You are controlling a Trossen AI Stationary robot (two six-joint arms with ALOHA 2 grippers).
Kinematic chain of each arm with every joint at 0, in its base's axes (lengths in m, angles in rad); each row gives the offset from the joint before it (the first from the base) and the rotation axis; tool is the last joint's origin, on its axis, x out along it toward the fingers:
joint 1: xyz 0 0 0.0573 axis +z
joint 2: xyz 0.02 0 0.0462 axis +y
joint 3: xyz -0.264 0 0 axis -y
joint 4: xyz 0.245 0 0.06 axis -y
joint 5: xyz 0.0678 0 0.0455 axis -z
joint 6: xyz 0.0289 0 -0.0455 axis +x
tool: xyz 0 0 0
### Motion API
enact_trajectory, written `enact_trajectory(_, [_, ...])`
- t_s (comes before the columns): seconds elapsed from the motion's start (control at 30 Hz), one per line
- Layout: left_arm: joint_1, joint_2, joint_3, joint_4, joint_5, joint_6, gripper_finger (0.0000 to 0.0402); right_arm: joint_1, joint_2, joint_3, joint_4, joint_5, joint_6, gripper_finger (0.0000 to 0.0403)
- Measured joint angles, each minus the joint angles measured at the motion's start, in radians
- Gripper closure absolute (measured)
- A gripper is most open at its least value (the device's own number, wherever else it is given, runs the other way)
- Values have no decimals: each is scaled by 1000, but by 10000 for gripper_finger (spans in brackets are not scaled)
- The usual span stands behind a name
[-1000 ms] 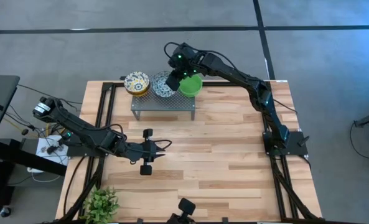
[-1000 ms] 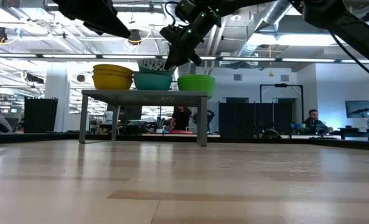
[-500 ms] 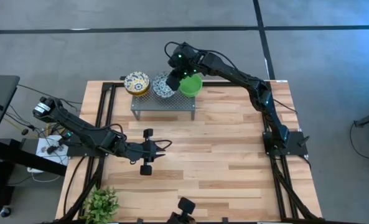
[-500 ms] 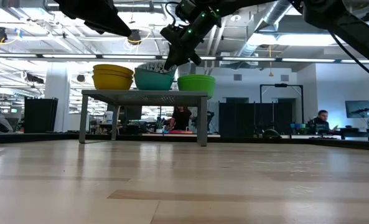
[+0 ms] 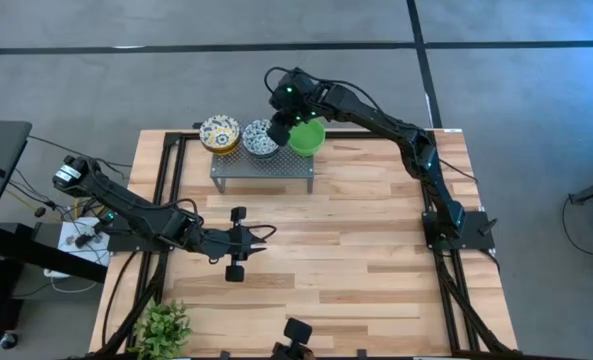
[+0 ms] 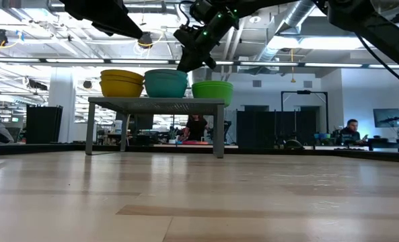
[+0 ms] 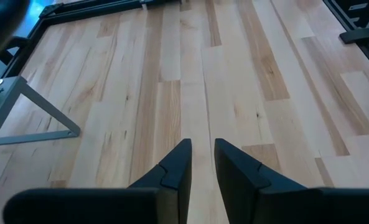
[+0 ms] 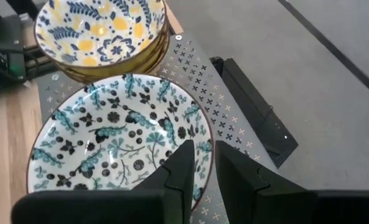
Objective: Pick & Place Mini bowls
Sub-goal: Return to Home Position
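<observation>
Held well above the wooden table (image 5: 356, 250), the left gripper (image 7: 201, 146) points across the bare boards. Its two fingers are almost touching and hold nothing. Farther back is the grey metal stand (image 5: 266, 166) with three piles in a row on top: yellow bowls (image 5: 220, 133) at one end, blue-and-white bowls (image 5: 259, 139) in the middle, green bowls (image 5: 308, 137) at the other end. Stretched far out, the right gripper (image 8: 203, 149) hangs just above the blue-and-white bowls, fingers close together, holding nothing.
</observation>
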Motion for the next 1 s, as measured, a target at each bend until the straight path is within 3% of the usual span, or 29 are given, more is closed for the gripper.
enact_trajectory(0.23, [0, 0, 0, 7, -18, -3, 330, 11, -42, 23, -82, -1, -13, 342])
enact_trajectory(0.53, [-1, -57, -2, 5, -67, 8, 330, 35, -250, 21, -259, 4, -88, 344])
enact_trajectory(0.83, [0, -400, -1, -22, -117, 105, 330, 108, -438, 10, -420, 4, -104, 344])
enact_trajectory(1.0, [0, -618, -68, -60, -118, 103, 330, 158, -561, -100, -469, 3, -121, 345])
